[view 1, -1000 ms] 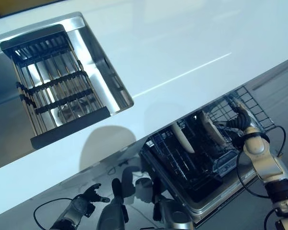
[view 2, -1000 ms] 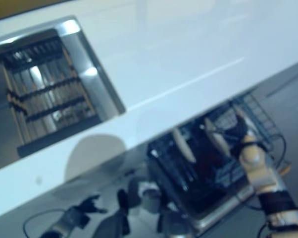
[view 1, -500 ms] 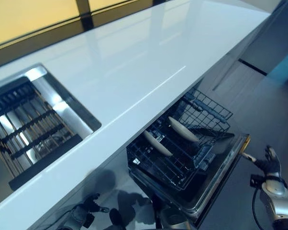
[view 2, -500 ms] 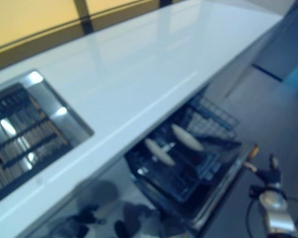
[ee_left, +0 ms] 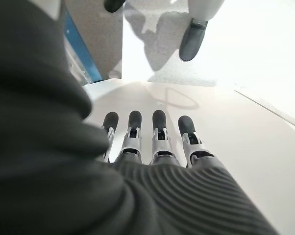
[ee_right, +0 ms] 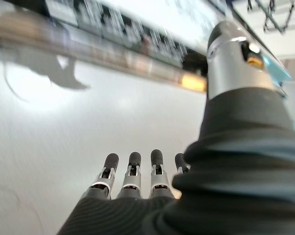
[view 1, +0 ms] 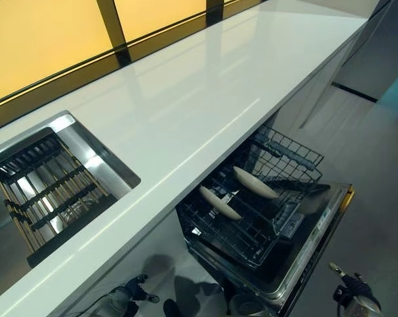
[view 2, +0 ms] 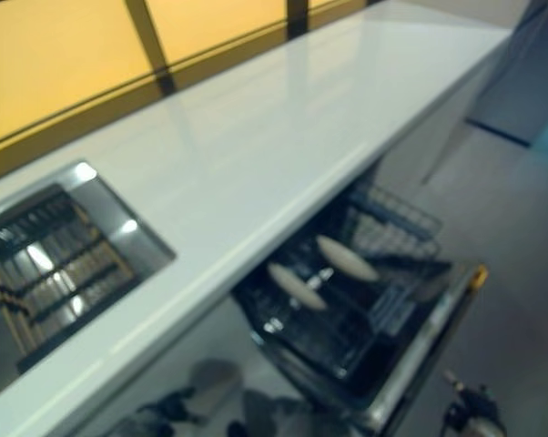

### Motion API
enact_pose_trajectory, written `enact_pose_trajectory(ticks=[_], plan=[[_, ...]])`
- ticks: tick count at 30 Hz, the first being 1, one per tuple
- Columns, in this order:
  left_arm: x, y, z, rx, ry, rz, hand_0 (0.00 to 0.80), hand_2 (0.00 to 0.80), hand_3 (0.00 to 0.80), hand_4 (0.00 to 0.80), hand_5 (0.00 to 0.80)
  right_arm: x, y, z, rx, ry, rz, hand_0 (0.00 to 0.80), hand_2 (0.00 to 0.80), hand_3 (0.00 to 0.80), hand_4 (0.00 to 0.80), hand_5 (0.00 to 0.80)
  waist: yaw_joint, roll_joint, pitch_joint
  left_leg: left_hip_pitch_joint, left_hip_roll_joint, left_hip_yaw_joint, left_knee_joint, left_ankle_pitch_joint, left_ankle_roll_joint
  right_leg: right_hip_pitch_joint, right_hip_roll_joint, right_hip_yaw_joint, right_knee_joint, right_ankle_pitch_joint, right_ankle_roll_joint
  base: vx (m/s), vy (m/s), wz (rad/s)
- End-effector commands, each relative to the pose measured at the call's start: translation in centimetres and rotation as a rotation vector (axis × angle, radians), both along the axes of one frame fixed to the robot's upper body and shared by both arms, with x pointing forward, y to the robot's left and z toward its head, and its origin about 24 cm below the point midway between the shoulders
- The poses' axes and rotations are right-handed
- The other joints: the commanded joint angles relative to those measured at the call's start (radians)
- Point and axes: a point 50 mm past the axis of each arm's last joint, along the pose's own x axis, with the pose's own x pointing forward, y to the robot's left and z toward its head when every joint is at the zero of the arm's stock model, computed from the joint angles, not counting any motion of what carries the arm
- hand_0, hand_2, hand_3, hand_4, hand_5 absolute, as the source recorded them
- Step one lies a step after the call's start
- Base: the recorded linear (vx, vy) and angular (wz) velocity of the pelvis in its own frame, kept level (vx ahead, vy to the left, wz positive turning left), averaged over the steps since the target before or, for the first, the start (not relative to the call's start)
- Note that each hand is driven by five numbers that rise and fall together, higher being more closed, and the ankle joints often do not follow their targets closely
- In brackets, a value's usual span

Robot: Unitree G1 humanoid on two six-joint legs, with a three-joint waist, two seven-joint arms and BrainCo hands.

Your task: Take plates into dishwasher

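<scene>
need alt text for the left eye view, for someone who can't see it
Two pale plates stand on edge in the pulled-out rack of an open dishwasher under a long white counter. A sink holding a slatted drying rack is set into the counter. Both robot hands hang low, left hand and right hand, holding nothing.

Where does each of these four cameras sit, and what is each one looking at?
Left eye: on the head, looking down at the countertop, sink and open dishwasher rack with two plates; both robot hands low in view.
Right eye: beside it, same scene.
Left wrist: along the left robot hand, straight fingers over floor.
Right wrist: along the right robot hand, towards the dishwasher door.
</scene>
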Motion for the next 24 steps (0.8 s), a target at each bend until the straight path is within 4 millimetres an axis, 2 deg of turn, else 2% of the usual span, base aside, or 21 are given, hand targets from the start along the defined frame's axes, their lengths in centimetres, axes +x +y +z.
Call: enact_pose_trajectory(ticks=[1,6,9,13,18,24], plan=[[3.9,-1.7,1.3,-0.024,-0.083,-0.073,0.000,0.000,0.000,0.000,0.000,4.2,-0.6,1.9,0.003,-0.185,0.025,0.000,0.000,0.000,0.000,0.000,0.048,0.045,0.064,0.054,0.040,0.014,0.006,-0.043,-0.052,0.012,0.017,-0.038,0.013,-0.061,0.031,-0.015,0.024,0.14],[4.0,-2.3,1.2,-0.040,-0.078,-0.071,0.000,0.000,0.000,0.000,0.000,6.1,2.4,1.3,0.139,-0.253,0.186,0.000,0.000,0.000,0.000,0.000,0.067,0.054,0.065,0.045,0.036,0.003,0.006,-0.039,-0.055,0.016,0.015,-0.061,0.007,-0.064,0.027,-0.014,0.011,0.07],[4.0,-2.3,1.2,-0.043,-0.074,-0.062,0.000,0.000,0.000,0.000,0.000,7.5,5.1,1.2,0.237,-0.307,0.309,0.000,0.000,0.000,0.000,0.000,0.074,0.048,0.060,0.033,0.036,0.000,0.006,-0.031,-0.055,0.009,0.017,-0.065,0.005,-0.061,0.022,0.000,0.000,0.00],[4.1,-2.5,1.1,-0.040,-0.074,-0.053,0.000,0.000,0.000,0.000,0.000,9.5,8.2,2.1,0.342,-0.416,0.448,0.000,0.000,0.000,0.000,0.000,0.076,0.037,0.061,0.029,0.038,-0.005,0.006,-0.026,-0.056,0.009,0.021,-0.064,0.005,-0.061,0.018,0.000,0.000,0.00],[4.0,-2.1,1.1,-0.026,-0.070,-0.018,0.000,0.000,0.000,0.000,0.000,12.1,13.1,5.5,0.522,-0.653,0.639,0.000,0.000,0.000,0.000,0.000,0.072,0.014,0.064,0.026,0.043,-0.003,0.006,-0.021,-0.056,0.009,0.027,-0.063,0.005,-0.060,0.016,0.000,0.000,0.00],[3.6,-1.2,1.0,-0.016,-0.064,0.015,0.000,0.000,0.000,0.000,0.000,13.1,17.3,10.2,0.677,-0.918,0.864,0.000,0.000,0.000,0.000,0.000,0.070,-0.010,0.067,0.023,0.048,0.006,0.006,-0.019,-0.054,0.006,0.030,-0.068,0.005,-0.061,0.019,-0.012,-0.007,-0.02]])
